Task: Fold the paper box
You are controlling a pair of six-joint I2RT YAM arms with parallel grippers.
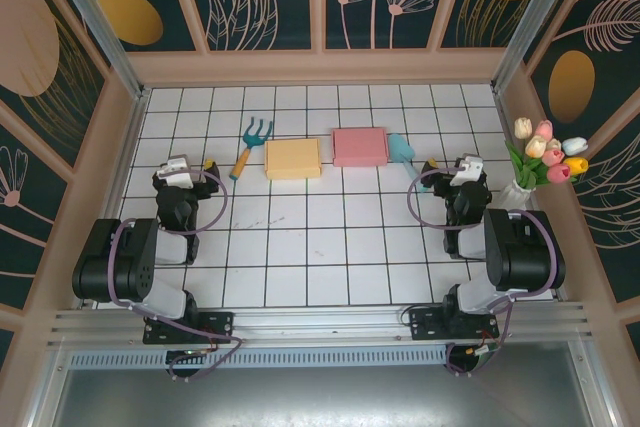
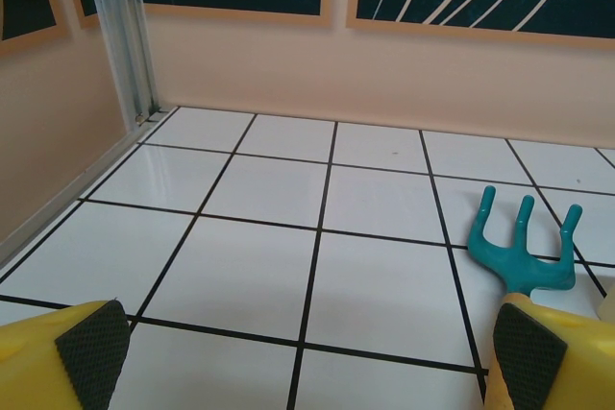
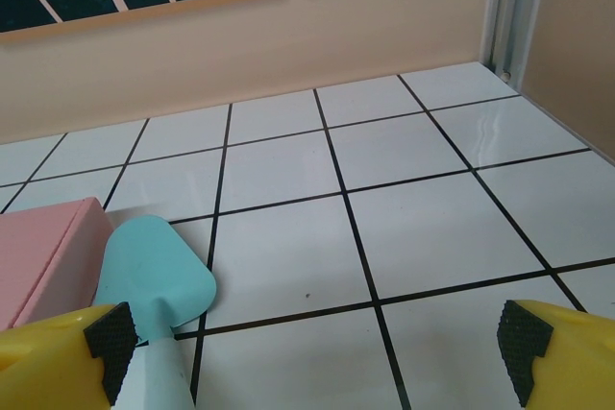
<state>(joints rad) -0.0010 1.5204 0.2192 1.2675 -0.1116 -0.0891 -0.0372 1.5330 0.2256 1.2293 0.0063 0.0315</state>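
Observation:
Two paper boxes lie at the back of the tiled table: a yellow one [image 1: 293, 159] left of centre and a pink one [image 1: 360, 146] beside it on the right. A corner of the pink box [image 3: 38, 256] shows at the left edge of the right wrist view. My left gripper [image 1: 180, 175] rests near the table's left side, well left of the yellow box, open with nothing between its yellow fingers [image 2: 91, 343]. My right gripper [image 1: 462, 175] rests near the right side, right of the pink box, also open and empty, its fingers [image 3: 524, 333] wide apart.
A teal toy rake [image 1: 250, 145] with an orange handle lies left of the yellow box, its handle near my left gripper. A light blue toy shovel [image 1: 403, 150] lies right of the pink box, its handle near my right gripper. A vase of tulips [image 1: 540, 162] stands at the right wall.

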